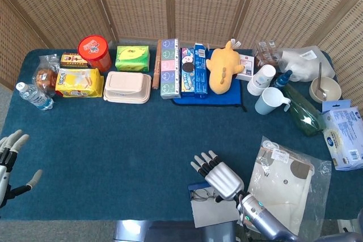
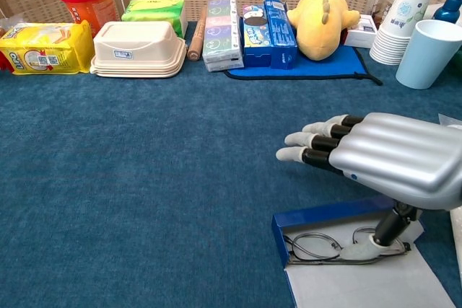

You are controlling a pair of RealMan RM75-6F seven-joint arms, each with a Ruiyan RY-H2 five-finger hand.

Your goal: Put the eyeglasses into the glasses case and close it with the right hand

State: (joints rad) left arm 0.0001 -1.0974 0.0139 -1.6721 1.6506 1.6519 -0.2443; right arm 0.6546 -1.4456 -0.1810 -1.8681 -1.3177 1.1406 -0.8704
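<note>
Right hand over the glasses case

The right hand (image 2: 375, 160) hovered with fingers spread, thumb seemingly pressing the eyeglasses (image 2: 325, 247) underneath, inside the open glasses case (image 2: 317, 216). It should seat them flat first, then fold the lid over slowly.

My right robot hand (image 2: 375, 160) has a smooth silver shell over its back, black finger segments and pale grey-white fingertips (image 2: 289, 154). Its wrist narrows into a silver forearm with a small green mark. My left robot hand (image 1: 10, 160) is built alike: dark fingers with pale tips.
</note>
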